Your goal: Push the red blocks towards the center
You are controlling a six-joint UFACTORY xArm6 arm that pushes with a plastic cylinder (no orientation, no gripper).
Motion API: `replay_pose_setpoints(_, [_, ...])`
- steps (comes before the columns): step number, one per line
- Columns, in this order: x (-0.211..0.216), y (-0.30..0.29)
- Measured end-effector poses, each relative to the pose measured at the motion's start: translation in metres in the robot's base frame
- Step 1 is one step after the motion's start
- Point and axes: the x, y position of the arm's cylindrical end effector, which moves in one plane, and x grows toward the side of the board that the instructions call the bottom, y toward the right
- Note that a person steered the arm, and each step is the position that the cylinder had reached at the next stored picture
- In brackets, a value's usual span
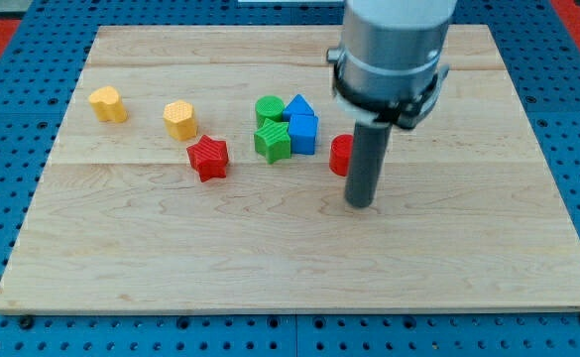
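My tip [362, 203] is a bare rod end resting on the wooden board [121, 268], holding nothing; a red block [340, 155] sits just beside the rod on the view's left, partly hidden behind it but plainly a cylinder. The red star block [208, 158] lies well to the left of the tip, near the yellow block [179, 119]. The arm housing above is cut off by the view's top.

Two red blocks [208, 158] [340, 155], two yellow [108, 103] [179, 119], two green [272, 142] [268, 107], two blue [303, 133] [299, 105].
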Motion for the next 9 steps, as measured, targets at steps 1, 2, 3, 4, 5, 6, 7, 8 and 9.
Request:
replay_pose_setpoints(1, [0.012,-0.148])
replay_pose_setpoints(2, [-0.026,-0.240])
replay_pose_setpoints(3, [-0.075,-0.214])
replay_pose_setpoints(4, [-0.072,-0.127])
replay_pose_setpoints(5, [-0.035,-0.054])
replay_pose_setpoints(6, [-0.019,-0.012])
replay_pose_setpoints(7, [-0.031,0.002])
replay_pose_setpoints(8, [-0.081,0.002])
replay_pose_setpoints(9, [-0.093,-0.021])
